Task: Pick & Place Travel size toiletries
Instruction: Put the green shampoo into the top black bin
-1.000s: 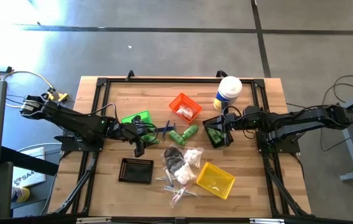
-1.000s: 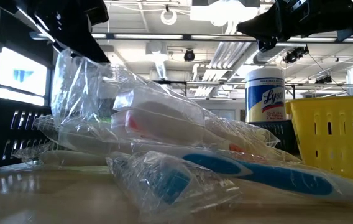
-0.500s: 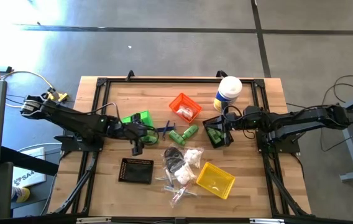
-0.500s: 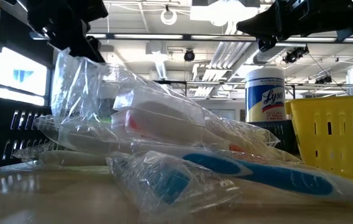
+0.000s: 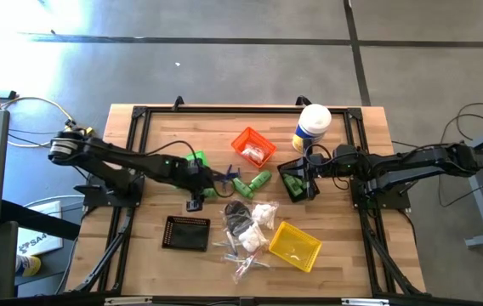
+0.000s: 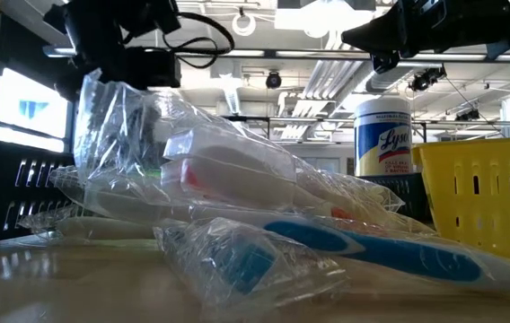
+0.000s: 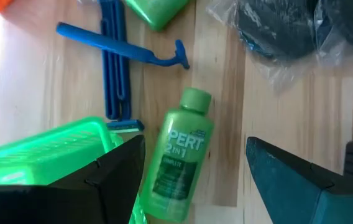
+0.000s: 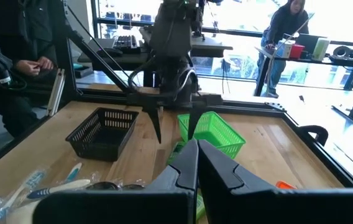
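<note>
Green shampoo bottle (image 7: 179,163) lies flat on the counter's middle beside the green bin (image 7: 46,152), framed by the left pincer (image 7: 195,171), whose fingers are spread. Best to descend squarely across its body before closing. Right pincer (image 8: 196,163) waits closed just right of the counter's middle.

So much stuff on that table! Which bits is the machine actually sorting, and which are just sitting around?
Part of the job:
- green shampoo bottle
- blue razors
- wrapped toothbrushes
- white packets
- dark wrapped pieces

Just sitting around:
- wipes canister
- green bin
- orange bin
- yellow bin
- black bin
</note>
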Controlling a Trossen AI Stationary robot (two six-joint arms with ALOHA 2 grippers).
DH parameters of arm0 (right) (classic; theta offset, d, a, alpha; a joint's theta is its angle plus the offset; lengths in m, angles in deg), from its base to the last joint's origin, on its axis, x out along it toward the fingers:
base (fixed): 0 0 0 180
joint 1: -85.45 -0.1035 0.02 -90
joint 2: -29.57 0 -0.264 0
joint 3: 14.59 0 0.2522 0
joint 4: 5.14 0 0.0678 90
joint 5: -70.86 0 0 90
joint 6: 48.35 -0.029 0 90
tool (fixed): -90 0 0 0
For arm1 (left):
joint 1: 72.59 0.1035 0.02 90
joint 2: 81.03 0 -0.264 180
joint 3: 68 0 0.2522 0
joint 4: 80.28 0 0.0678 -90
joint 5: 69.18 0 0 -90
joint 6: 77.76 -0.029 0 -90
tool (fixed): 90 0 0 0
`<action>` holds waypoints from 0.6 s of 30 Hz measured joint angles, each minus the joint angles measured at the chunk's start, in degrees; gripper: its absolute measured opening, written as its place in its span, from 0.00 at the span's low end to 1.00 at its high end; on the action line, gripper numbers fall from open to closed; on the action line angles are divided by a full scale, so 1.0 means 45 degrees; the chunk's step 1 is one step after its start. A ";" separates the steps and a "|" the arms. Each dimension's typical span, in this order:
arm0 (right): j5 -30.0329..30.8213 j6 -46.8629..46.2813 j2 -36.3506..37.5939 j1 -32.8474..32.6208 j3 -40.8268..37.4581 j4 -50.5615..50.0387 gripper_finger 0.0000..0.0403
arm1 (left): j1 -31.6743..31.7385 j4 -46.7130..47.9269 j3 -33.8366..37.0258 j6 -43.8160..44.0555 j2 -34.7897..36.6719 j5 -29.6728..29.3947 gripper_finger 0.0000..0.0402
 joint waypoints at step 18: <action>0.0001 0.0017 0.0000 -0.0005 0.0000 -0.0120 0.01 | 0.0000 -0.0170 -0.0047 -0.0327 -0.1013 0.0335 0.68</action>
